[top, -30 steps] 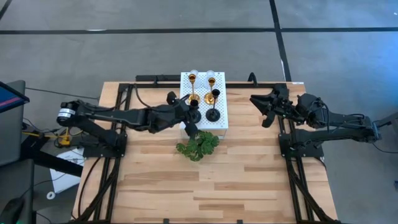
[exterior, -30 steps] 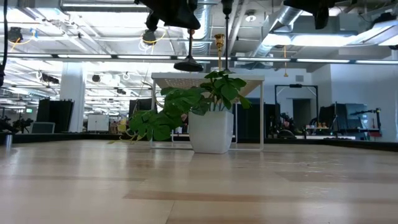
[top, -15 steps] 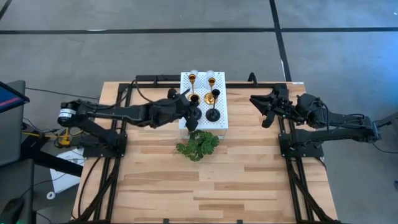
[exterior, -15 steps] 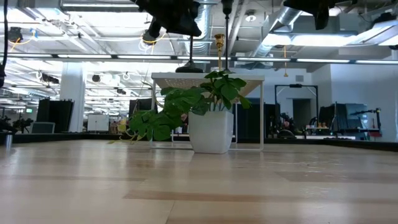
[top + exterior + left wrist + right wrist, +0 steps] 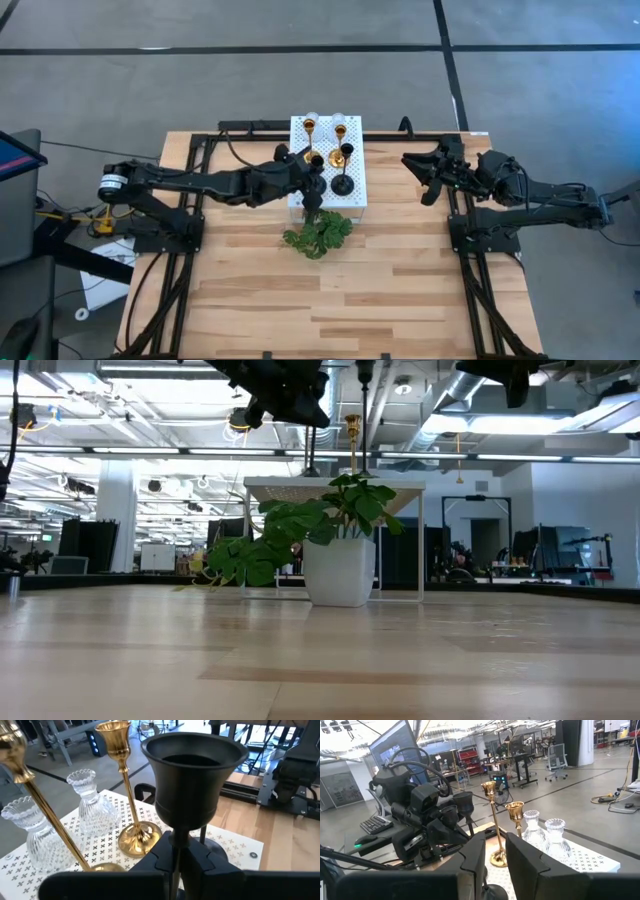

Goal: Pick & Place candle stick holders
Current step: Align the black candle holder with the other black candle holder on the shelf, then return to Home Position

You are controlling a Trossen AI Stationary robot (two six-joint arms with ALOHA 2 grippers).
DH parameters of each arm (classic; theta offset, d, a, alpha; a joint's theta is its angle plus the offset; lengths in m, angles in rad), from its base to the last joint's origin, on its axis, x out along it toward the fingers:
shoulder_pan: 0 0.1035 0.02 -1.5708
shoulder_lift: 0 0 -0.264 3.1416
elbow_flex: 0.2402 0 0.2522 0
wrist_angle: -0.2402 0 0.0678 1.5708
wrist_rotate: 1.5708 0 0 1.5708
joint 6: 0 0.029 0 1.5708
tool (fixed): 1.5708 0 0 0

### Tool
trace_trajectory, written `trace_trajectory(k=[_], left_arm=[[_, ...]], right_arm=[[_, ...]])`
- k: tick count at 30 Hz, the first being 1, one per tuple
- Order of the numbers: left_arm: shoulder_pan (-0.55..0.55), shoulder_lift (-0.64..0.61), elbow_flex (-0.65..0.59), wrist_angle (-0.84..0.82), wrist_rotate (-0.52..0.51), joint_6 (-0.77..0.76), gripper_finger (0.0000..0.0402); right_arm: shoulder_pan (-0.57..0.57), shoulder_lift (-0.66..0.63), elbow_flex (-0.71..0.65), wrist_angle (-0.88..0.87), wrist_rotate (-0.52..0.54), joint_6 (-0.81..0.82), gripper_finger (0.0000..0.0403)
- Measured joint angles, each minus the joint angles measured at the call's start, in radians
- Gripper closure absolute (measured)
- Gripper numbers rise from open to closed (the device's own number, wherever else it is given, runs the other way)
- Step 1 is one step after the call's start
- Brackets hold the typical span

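On a raised white perforated platform (image 5: 355, 195) stand two gold candle stick holders (image 5: 117, 780) (image 5: 40, 805), two short clear glass ones (image 5: 95, 800) (image 5: 25, 835) and one black one (image 5: 343, 183). My left gripper (image 5: 308, 180) reaches over the platform's near left part. It is shut on the second black holder (image 5: 195, 780), which stands upright. In the low view this holder's base shows just above the platform's edge. My right gripper (image 5: 418, 177) is open and empty, in the air to the right of the platform. My left gripper pinches the black holder's thin stem (image 5: 174, 842), just under the cup, between its two fingers. The fingers come about level from the table's left side and lie across the stem. The holder stays upright. I cannot tell whether its base rests on the platform.
A green leafy sprig in a white pot (image 5: 318, 232) stands on the table just in front of the platform's near edge, below my left gripper. Bare wooden table lies toward the near edge and on both sides.
My left gripper has carried the black holder toward the table's far edge and a little to the right. It has gone from over the platform's near edge to over the platform. The holder stays upright, and its base has dropped to just above the platform's edge in the low view.
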State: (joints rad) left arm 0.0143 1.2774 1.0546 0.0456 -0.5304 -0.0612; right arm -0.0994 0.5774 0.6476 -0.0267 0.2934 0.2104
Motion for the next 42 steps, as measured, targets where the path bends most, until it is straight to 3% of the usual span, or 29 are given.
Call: trace_trajectory(k=[16,29,42], left_arm=[[0.0,0.006,-0.001,0.008,0.0,0.0,0.0353],[0.0,0.003,-0.001,0.014,0.001,0.001,0.0249],[-0.015,-0.131,-0.002,-0.068,0.0,0.004,0.0173]], right_arm=[[0.0,0.0,0.0,-0.028,0.0,0.0,0.0334],[0.0,0.0,0.0,-0.027,0.0,0.0,0.0334],[0.001,0.0,0.0,-0.027,-0.004,0.0,0.0334]])
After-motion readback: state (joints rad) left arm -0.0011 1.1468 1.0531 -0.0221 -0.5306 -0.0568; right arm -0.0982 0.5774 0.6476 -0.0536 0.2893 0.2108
